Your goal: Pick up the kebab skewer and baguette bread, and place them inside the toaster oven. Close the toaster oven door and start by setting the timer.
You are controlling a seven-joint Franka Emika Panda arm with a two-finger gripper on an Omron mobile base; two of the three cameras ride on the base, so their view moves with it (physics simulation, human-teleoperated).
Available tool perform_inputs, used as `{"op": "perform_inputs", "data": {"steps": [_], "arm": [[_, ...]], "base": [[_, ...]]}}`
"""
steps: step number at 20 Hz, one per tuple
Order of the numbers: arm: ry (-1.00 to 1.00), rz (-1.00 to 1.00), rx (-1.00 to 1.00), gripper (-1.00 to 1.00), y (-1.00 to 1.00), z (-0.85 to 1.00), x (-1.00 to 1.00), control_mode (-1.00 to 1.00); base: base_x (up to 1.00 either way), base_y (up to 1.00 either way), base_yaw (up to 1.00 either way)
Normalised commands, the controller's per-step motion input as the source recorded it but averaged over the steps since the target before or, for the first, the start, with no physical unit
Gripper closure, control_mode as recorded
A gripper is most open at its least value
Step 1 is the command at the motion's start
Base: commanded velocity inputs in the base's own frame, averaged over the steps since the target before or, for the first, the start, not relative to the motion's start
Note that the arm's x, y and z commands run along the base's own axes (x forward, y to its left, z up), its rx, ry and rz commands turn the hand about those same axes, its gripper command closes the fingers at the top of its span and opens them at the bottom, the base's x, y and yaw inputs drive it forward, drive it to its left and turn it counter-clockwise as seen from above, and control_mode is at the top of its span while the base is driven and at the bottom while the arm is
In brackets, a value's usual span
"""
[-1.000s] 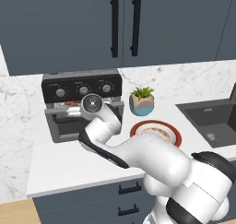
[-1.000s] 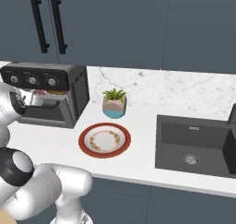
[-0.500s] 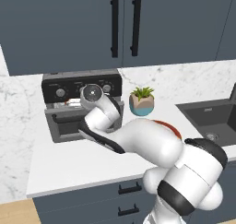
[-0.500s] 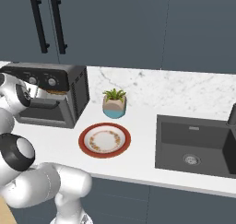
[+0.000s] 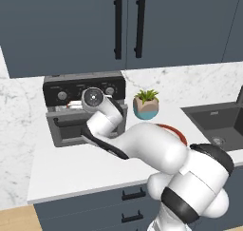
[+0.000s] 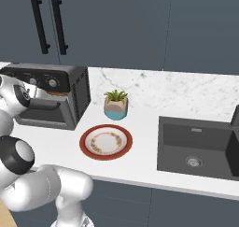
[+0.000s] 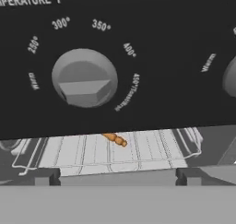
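Since a second ago, the white arm has lifted and pushed its hand closer to the front of the toaster oven (image 5: 85, 109). It was bent low over the counter before; now its elbow sits higher and its wrist is right up at the black panel with the knobs.

At left of centre in the left base view, the arm curls up from the lower right, bends across the counter (image 5: 71, 170), and its round wrist end covers the middle of the oven front. At the far left of the right base view, the wrist also sits against the oven front (image 6: 44, 97). The gripper is hidden behind the wrist, so I cannot tell if its fingers are apart or together.

Up close in the hand view, a grey temperature knob (image 7: 84, 79) sits at upper left, with numbers around it. Below the panel is the wire rack (image 7: 110, 149), and a small bit of the kebab skewer (image 7: 115, 138) lies on it, inside the oven.

A red plate (image 6: 106, 142) sits on the counter in the middle of the right base view, with a small potted plant (image 6: 115, 104) just behind it. The dark sink (image 6: 198, 146) is at the right.
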Motion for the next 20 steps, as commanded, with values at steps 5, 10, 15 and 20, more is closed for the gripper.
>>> {"op": "perform_inputs", "data": {"steps": [5, 10, 15, 20], "arm": [[-0.2, 0.0, 0.0, -1.0, -0.09, -0.03, -0.59, -1.0], [-0.29, 0.0, 0.0, -1.0, -0.15, -0.32, -0.45, -1.0], [-0.21, 0.0, 0.0, -1.0, -0.09, -0.24, 0.03, -1.0], [-0.12, 0.02, 0.0, -1.0, -0.01, -0.28, 0.23, -1.0]], "base": [[0.0, 0.0, 0.0], [0.0, 0.0, 0.0], [0.0, 0.0, 0.0], [0.0, 0.0, 0.0]]}}
